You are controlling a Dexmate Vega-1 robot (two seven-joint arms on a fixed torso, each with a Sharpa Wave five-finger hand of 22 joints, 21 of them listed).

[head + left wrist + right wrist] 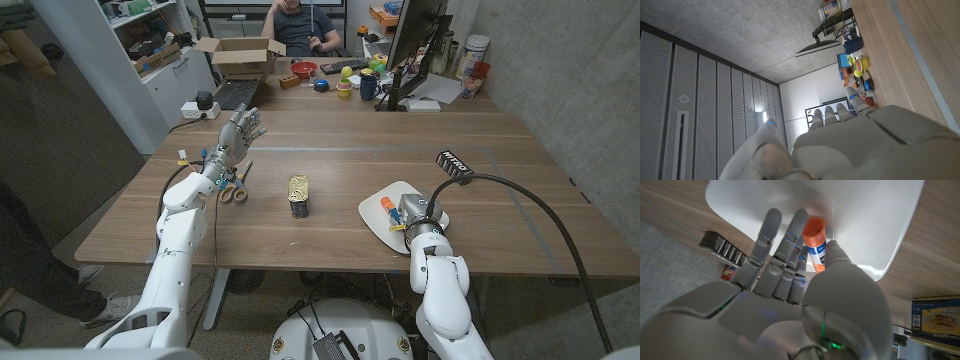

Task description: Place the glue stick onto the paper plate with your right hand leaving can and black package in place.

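Note:
The white paper plate (385, 228) lies on the table in front of my right arm. My right hand (416, 214) is low over it, and the glue stick (388, 206) with its orange cap reaches out from the hand across the plate. In the right wrist view the glue stick (815, 247) sits between my thumb and fingers (771, 240), over the plate (865, 220). The can (299, 195) stands mid-table, left of the plate. The black package (453, 162) (722, 249) lies behind the plate. My left hand (239, 133) (850, 145) is raised with its fingers spread and holds nothing.
Scissors (235, 190) lie beside my left forearm. A laptop (235, 94), a cardboard box (242, 55), a monitor (410, 50) and small colourful items crowd the far edge. A person (305, 25) sits behind the table. A black cable (540, 215) curves past the package.

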